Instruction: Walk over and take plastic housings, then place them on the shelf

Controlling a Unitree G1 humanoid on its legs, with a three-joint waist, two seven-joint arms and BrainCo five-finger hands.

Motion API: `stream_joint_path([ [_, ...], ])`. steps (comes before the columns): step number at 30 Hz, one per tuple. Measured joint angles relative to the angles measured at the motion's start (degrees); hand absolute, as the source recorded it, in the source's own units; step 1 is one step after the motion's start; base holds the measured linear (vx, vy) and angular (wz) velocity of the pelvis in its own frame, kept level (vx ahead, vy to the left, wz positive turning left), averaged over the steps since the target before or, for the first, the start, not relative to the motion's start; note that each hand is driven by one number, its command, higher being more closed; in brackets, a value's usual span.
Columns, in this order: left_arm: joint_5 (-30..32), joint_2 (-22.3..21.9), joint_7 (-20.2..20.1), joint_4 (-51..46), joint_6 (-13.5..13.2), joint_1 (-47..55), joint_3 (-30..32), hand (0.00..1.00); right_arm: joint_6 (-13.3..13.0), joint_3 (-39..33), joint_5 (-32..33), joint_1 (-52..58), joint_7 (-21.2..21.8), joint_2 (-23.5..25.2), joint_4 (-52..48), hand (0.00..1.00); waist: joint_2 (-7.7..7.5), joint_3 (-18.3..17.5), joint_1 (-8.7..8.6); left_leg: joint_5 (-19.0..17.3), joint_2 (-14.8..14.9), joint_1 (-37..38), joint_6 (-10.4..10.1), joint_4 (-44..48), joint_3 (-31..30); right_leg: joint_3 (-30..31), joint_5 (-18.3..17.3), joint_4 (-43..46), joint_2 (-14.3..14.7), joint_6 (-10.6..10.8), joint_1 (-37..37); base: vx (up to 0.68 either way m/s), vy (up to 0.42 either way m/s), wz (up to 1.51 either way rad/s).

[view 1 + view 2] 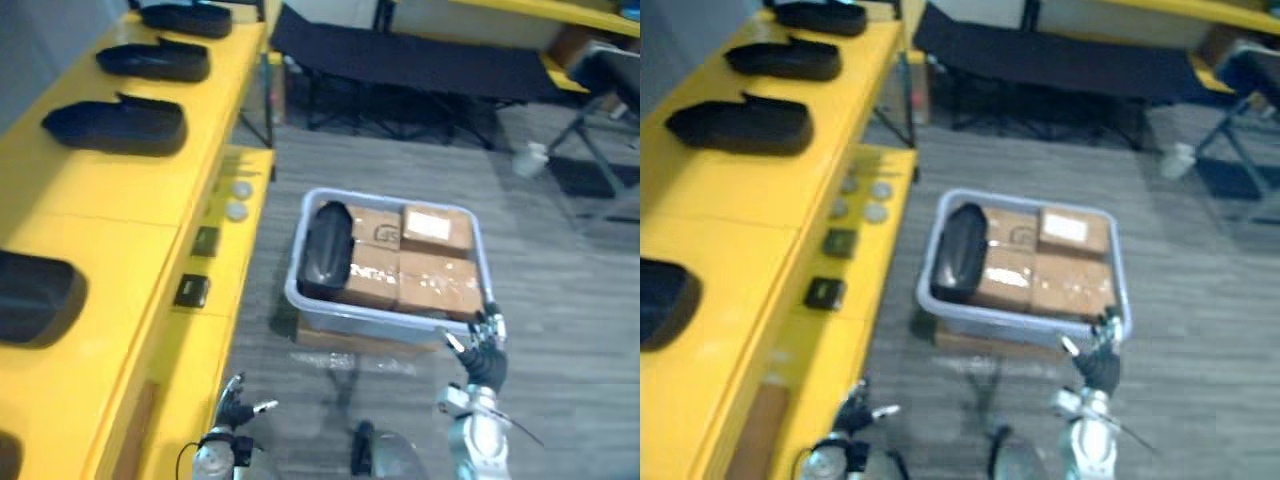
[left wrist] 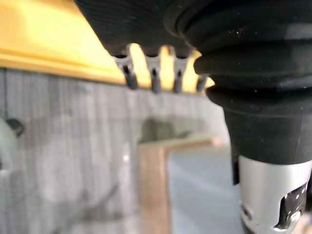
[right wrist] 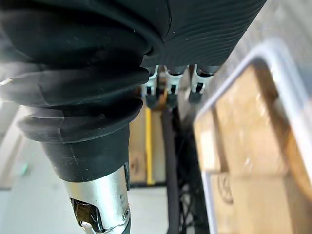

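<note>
Flat yellow shelf [image 1: 120, 215], rounded matte-black plastic housings [image 1: 115, 125] in a row on top | left hand [image 1: 232, 405], fingers loosely straight, empty, beside the shelf | pale rectangular bin [image 1: 370, 318]: one glossy black housing [image 1: 327, 250] at its left end, brown cardboard boxes [image 1: 425, 265] alongside | right hand [image 1: 485, 360], fingers spread, empty, at the bin's near right corner

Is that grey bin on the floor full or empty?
Nearly full: cardboard boxes cover most of the bin, and one black housing sits along its left side.
</note>
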Motion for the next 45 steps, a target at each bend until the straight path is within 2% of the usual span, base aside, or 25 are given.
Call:
stream_joint_path([
  [1,-1.71,0.24,0.48,0.26,-0.19,0.35,0.23,0.0,0.58,0.55,-0.08,-0.27,0.98,0.06,0.44,0.0,-1.08,-0.22,0.06,-0.06,1.46,-1.65,-0.11,2.67,0.97,-0.47,1.08,-3.39,0.43,5.22,0.15,-0.02,-0.254,-1.04],
  [2,-3.86,-0.91,0.89,0.58,-0.58,0.15,1.48,0.0,0.92,0.56,-0.12,-1.71,1.84,-0.66,1.24,0.0,-0.33,0.14,0.51,0.23,3.98,-2.98,-0.32,4.05,1.51,-3.29,1.49,-7.43,3.14,5.81,0.28,-0.02,-0.264,-1.11],
  [5,-6.19,-3.18,1.37,0.85,-2.23,-0.08,2.45,0.0,1.8,1.06,-0.13,-3.28,2.22,-1.71,2.13,0.0,0.92,1.2,0.27,0.3,6.63,-4.02,-0.47,5.46,1.4,-3.69,2.86,-16.6,7.31,8.0,2.01,-0.03,-0.245,-0.88],
  [6,-6.2,-3.97,1.97,0.87,-2.28,-0.27,2.41,0.0,3.03,1.01,-0.04,-3.56,2.77,-2.61,3.51,0.0,1.85,1.85,0.42,0.34,6.91,-3.0,-0.44,5.36,-0.46,-1.92,3.57,-17.65,8.7,7.63,2.47,-0.08,-0.154,-0.79],
  [7,-7.37,-4.55,3.19,1.34,-2.31,-0.24,2.4,0.0,4.2,1.03,-0.22,-3.61,3.22,-3.58,5.48,0.0,2.21,1.96,0.39,0.67,5.92,-1.41,-0.45,3.92,-3.29,-0.06,3.77,-17.77,9.08,7.51,3.03,-0.08,-0.106,-0.75],
  [8,-8.74,-4.93,3.7,1.59,-2.34,-0.23,2.47,0.0,4.61,1.0,-0.43,-3.43,3.17,-3.91,6.34,0.0,2.33,1.96,0.34,0.76,5.0,-0.14,-0.58,2.32,-4.53,0.63,4.02,-18.1,9.08,7.62,3.43,-0.08,-0.033,-0.61],
  [10,-9.91,-6.0,3.87,2.64,-4.39,0.25,2.33,0.0,4.78,-0.9,-0.76,-1.1,3.11,-5.42,7.17,0.0,3.25,1.46,0.13,1.64,1.94,3.38,-2.07,-3.02,-6.46,2.27,5.4,-20.06,8.72,8.52,4.24,-0.06,0.017,-0.33],
  [11,-9.86,-6.18,3.88,2.56,-4.87,0.51,2.29,0.0,4.67,-1.71,-0.72,-0.41,3.14,-5.38,7.14,0.0,3.09,1.42,0.01,1.57,1.09,3.34,-2.27,-3.85,-6.63,2.55,6.14,-21.23,8.32,8.92,4.25,-0.13,0.095,-0.16],
  [12,-9.74,-6.13,3.94,2.47,-5.04,0.51,2.36,0.0,4.68,-2.5,-0.49,0.7,3.31,-5.33,7.16,0.0,3.31,1.28,0.1,1.39,0.29,3.34,-3.95,-4.51,-6.62,3.13,7.58,-23.1,8.0,9.33,4.27,-0.11,0.092,-0.11],
  [16,-8.58,-4.84,5.07,3.13,-5.24,1.05,3.44,0.0,4.89,-2.91,3.28,2.29,5.86,-4.05,7.28,0.0,1.95,1.74,0.11,0.15,-2.44,3.2,-4.74,-4.29,-7.21,3.49,11.66,-28.61,6.0,10.17,6.06,-0.12,0.094,-0.07],
  [20,-8.12,-4.67,5.49,3.13,-5.17,1.04,3.48,0.0,5.42,-2.93,3.23,2.06,5.96,-3.44,7.36,0.0,1.67,1.34,0.11,-0.65,-4.12,1.94,-4.45,-3.54,-9.8,3.19,12.4,-29.32,4.9,10.05,6.1,-0.06,0.063,0.1],
  [23,-8.17,-4.53,5.64,3.15,-4.24,0.94,3.48,0.0,8.57,-2.88,3.23,-0.46,7.17,-3.29,8.65,0.0,1.8,1.27,0.33,-1.01,-4.65,0.49,-3.9,-2.2,-12.41,2.53,12.57,-29.34,4.8,10.05,5.99,0.0,0.024,0.12],
  [26,-8.21,-4.37,5.94,3.13,-3.71,0.91,3.49,0.0,9.06,-2.81,3.24,-3.16,7.11,-3.27,9.06,0.0,2.17,1.4,0.67,-1.3,-4.89,-0.8,-3.62,-1.12,-14.29,1.73,13.05,-29.35,4.7,10.69,5.84,0.01,0.024,0.13],
  [28,-8.41,-4.38,6.32,3.1,-3.31,0.91,3.57,0.0,9.11,-3.01,3.32,-8.24,6.82,-3.67,11.29,0.0,2.27,1.67,2.06,-1.47,-5.27,-1.06,-3.31,-1.13,-16.28,1.55,13.09,-29.35,4.68,10.73,5.84,0.01,0.026,0.05],
  [32,-8.46,-4.7,6.68,2.89,-4.05,0.79,4.05,0.0,9.09,-3.71,3.28,-17.22,5.12,-5.67,14.31,0.0,3.05,2.33,3.68,-1.51,-5.48,-2.75,-3.22,-0.24,-19.09,-0.84,13.07,-29.35,4.51,10.71,6.34,-0.03,0.01,0.29],
  [34,-8.71,-5.0,6.65,2.6,-4.68,0.78,4.34,0.0,8.83,-5.41,3.9,-20.97,4.25,-7.03,14.96,0.0,4.46,3.18,4.89,-1.51,-5.7,-2.74,-3.2,-0.05,-20.77,-2.63,12.78,-29.35,4.3,10.58,7.83,-0.04,0.0,0.34],
  [36,-8.18,-5.02,6.0,2.59,-4.82,0.84,4.67,0.0,8.62,-6.73,3.91,-21.73,3.99,-7.33,14.91,0.0,5.02,3.37,4.95,-1.54,-6.14,-3.06,-3.15,-0.03,-21.97,-4.17,12.06,-29.32,3.86,11.05,8.69,-0.03,0.011,0.46],
  [39,-5.61,-5.0,4.07,2.55,-5.98,0.92,4.89,0.0,8.38,-8.59,6.29,-19.85,3.56,-7.13,14.65,0.0,5.64,3.47,4.96,-1.69,-7.25,-3.75,-2.67,0.18,-24.44,-7.05,8.82,-25.8,2.17,11.98,9.17,-0.01,0.068,0.58],
  [42,-3.43,-4.88,2.95,2.45,-6.42,0.97,6.05,0.0,6.69,-8.95,10.45,-13.72,3.77,-3.93,12.0,0.0,4.65,4.03,4.89,-3.99,-8.28,-3.37,-1.44,2.89,-25.44,-7.06,2.25,-13.34,-1.71,12.92,6.91,0.07,0.148,0.26],
  [43,-1.54,-4.52,3.12,2.13,-6.8,0.98,6.22,0.0,5.78,-8.46,12.41,-11.91,4.19,-1.98,10.98,0.0,3.71,4.58,4.89,-4.94,-8.89,-2.32,-1.28,3.92,-25.16,-5.05,-0.34,-7.69,-3.35,12.06,5.4,0.1,0.137,0.01],
  [45,-1.09,-3.02,3.41,1.16,-6.56,0.96,6.16,0.0,4.76,-7.03,13.0,-10.06,4.55,0.37,10.6,0.0,2.2,5.05,4.42,-5.12,-9.17,-1.28,-1.22,4.55,-24.77,-2.7,-0.9,-5.08,-3.92,11.6,5.08,0.1,0.099,-0.02],
])
